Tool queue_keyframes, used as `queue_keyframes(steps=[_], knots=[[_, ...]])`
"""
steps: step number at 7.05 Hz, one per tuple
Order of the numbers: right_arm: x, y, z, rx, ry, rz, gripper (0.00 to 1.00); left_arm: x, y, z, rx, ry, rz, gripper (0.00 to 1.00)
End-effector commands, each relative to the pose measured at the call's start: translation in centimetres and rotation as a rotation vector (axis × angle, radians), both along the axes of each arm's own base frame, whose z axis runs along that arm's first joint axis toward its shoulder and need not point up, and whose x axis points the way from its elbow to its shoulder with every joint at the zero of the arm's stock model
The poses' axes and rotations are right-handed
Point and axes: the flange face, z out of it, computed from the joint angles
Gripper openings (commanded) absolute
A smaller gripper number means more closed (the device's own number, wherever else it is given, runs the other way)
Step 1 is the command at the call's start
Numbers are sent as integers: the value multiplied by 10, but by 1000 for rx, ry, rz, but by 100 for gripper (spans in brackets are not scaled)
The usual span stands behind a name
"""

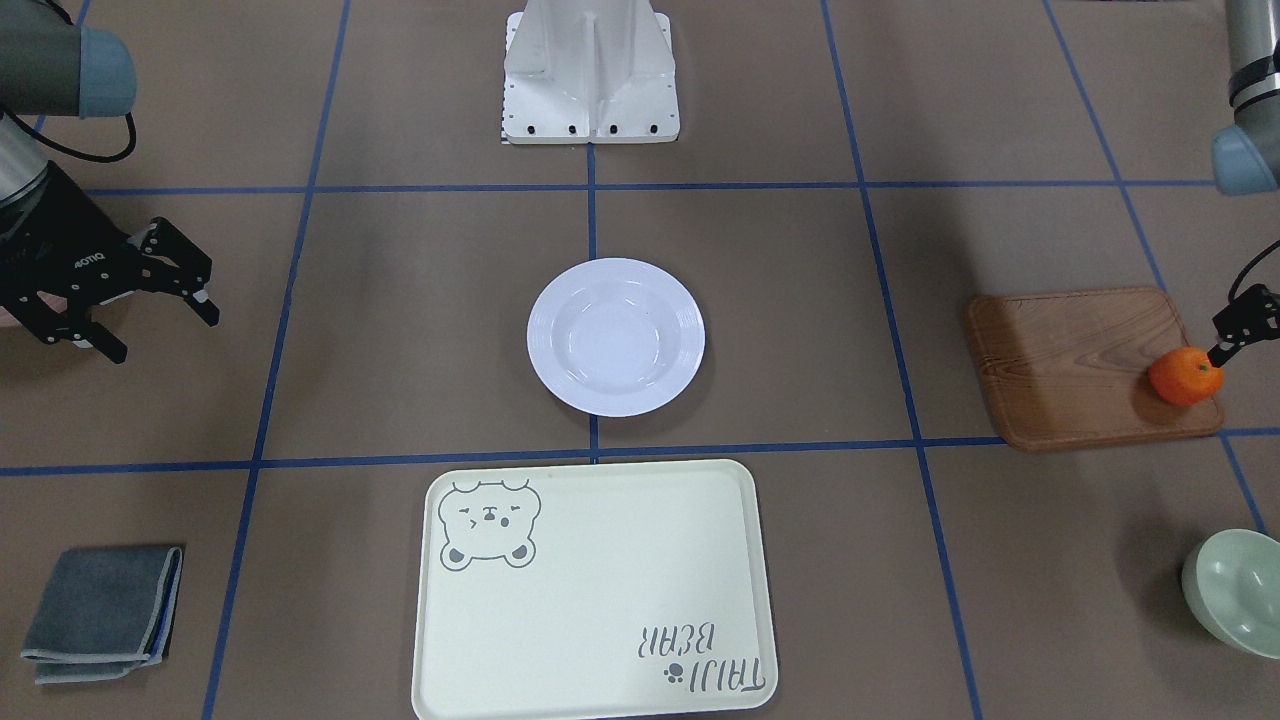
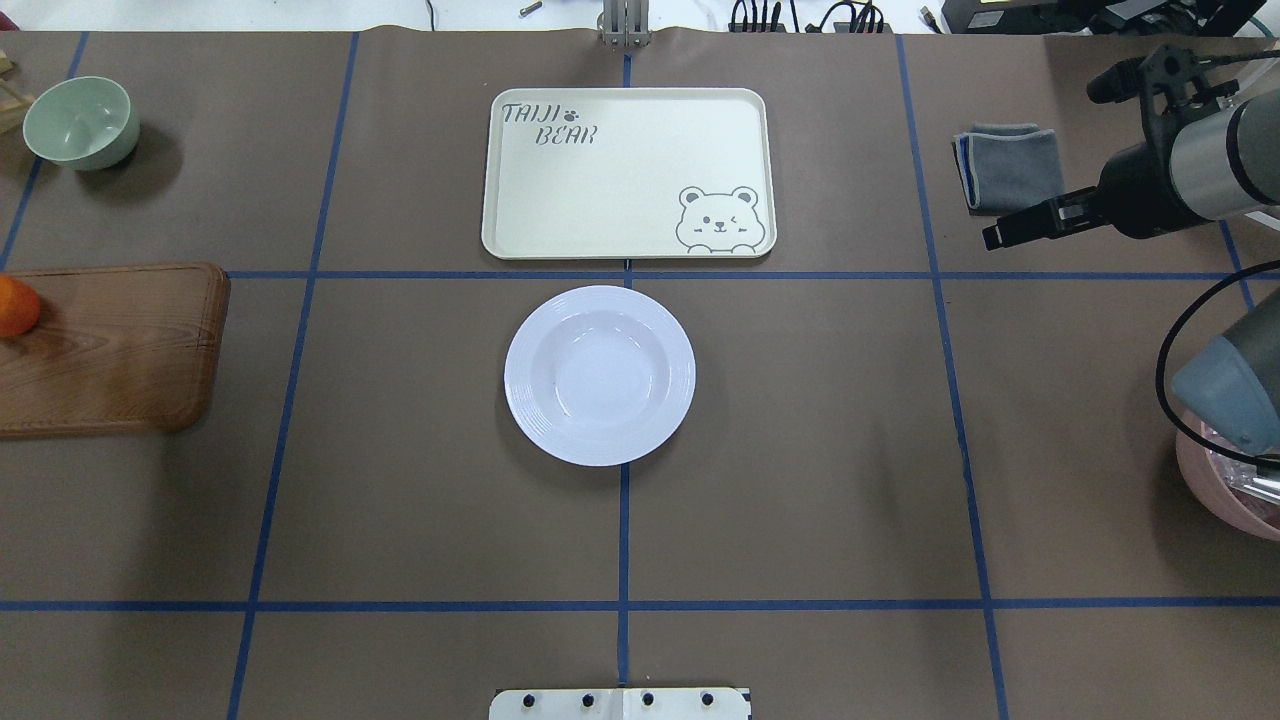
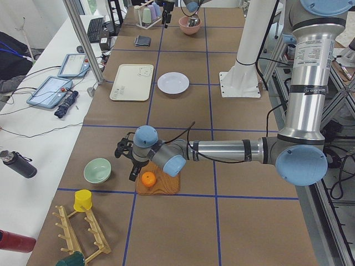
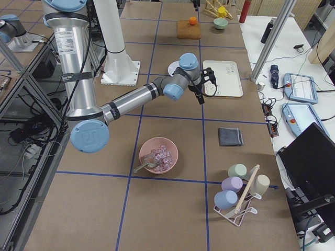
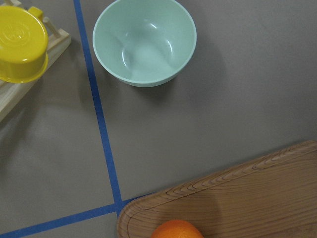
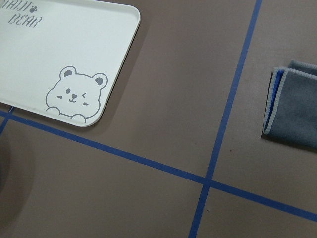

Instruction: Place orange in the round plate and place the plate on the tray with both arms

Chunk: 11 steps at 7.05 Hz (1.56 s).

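Observation:
The orange [image 1: 1185, 377] lies at the outer corner of a brown wooden board [image 1: 1085, 365], far out on my left side. My left gripper [image 3: 130, 164] hovers just beside and above the orange without touching it. It looks open, and one finger [image 1: 1238, 330] shows at the front view's edge. The round plate [image 2: 598, 375], white and holding nothing, sits at the table's middle. Just beyond it lies the cream tray [image 2: 628, 172]. My right gripper [image 1: 160, 330] hangs open above the table on my right, holding nothing.
A pale green bowl [image 2: 80, 122] stands beyond the board, next to a wooden rack with a yellow cup [image 5: 20, 44]. A folded grey cloth [image 2: 1008, 165] lies beyond my right gripper. A pink bowl [image 2: 1225, 490] sits at the near right.

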Motion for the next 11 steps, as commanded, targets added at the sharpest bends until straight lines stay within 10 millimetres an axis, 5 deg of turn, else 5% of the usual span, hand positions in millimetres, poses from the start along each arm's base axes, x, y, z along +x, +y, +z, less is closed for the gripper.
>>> queue_keyframes(steps=[1,6,8,9,10,11], knots=[[-1,3,0,-3,-1,0,100,24,5,17,-20,-16,3,98],[-1,3,2,-5,2,0,100,56,22,58,-31,-22,73,98],[-1,3,3,-6,3,0,100,57,22,55,-20,-18,78,92],[-1,3,3,-5,2,-1,100,57,22,52,3,-13,80,47],[-1,3,3,-7,2,-1,100,58,20,42,22,-3,83,31],[-1,3,3,-4,1,-1,100,60,15,8,59,21,84,28]])
